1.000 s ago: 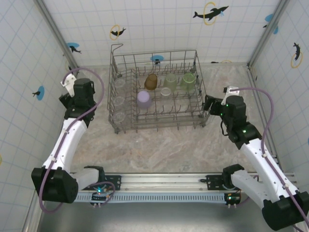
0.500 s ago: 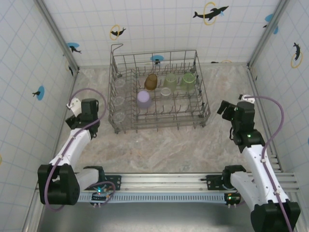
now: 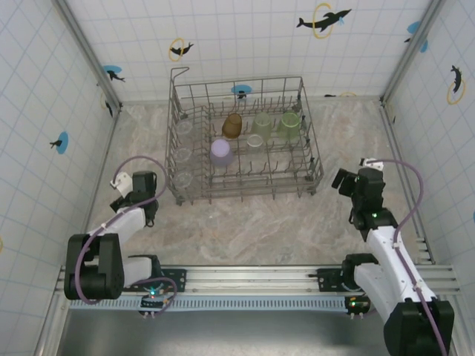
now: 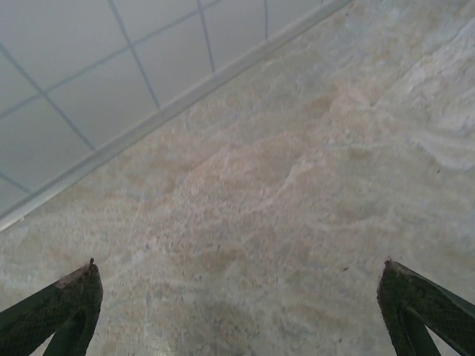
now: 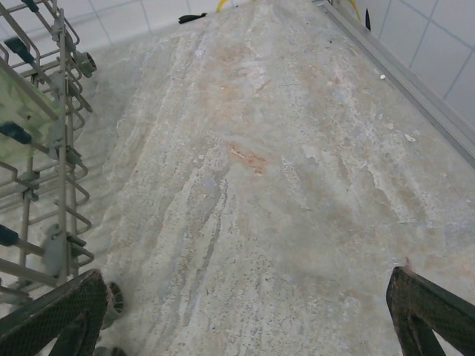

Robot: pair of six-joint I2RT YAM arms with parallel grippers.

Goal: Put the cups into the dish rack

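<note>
A beige, marbled stone-look surface (image 3: 245, 222) is boxed in by 3 white tiled walls (image 3: 245, 44) with thin grey grout lines. Black dolphin decals (image 3: 323, 20) with yellow rings or blue discs dot the tiles. Grey metal posts (image 3: 84, 48) run up both back corners. An aluminium rail (image 3: 252, 276) crosses the near edge. Light is even, with soft shadows.

Grey dish rack (image 3: 245, 191) — lavender cup (image 3: 220, 151), amber cup (image 3: 232, 125), pale green cups (image 3: 289, 124) — beige marbled table (image 3: 260, 230)
</note>
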